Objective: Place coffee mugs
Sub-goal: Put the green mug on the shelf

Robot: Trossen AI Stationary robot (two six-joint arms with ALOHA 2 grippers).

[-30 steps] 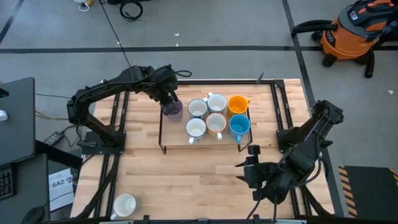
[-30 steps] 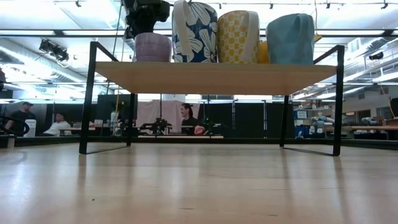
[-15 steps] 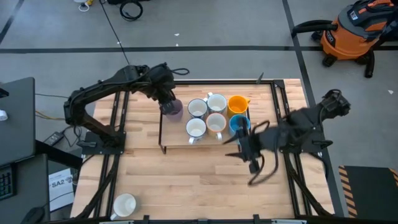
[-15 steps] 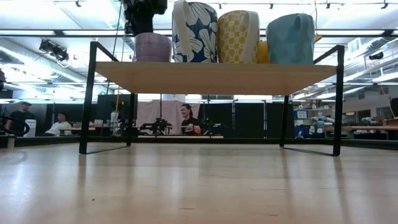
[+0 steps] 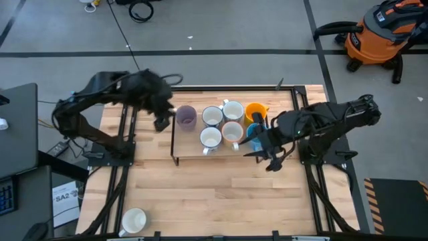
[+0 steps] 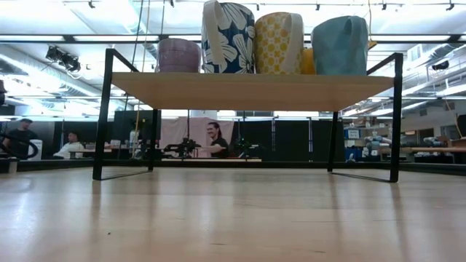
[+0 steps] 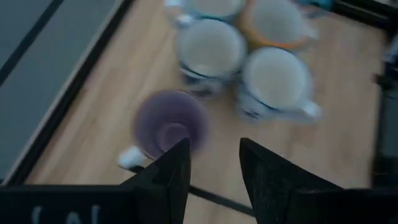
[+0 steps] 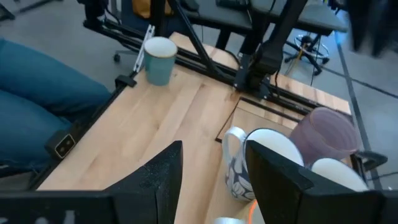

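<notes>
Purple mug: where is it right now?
In the high view, the purple mug stands at the rack's left end, beside the white mugs, free of the left gripper.

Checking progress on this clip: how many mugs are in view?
8. Seven on the rack: purple, four white, orange, blue. One white at the table's near-left corner. The right arm partly hides the blue one.

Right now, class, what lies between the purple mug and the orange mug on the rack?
In the high view, two white mugs stand side by side between the purple mug and the orange mug.
</notes>
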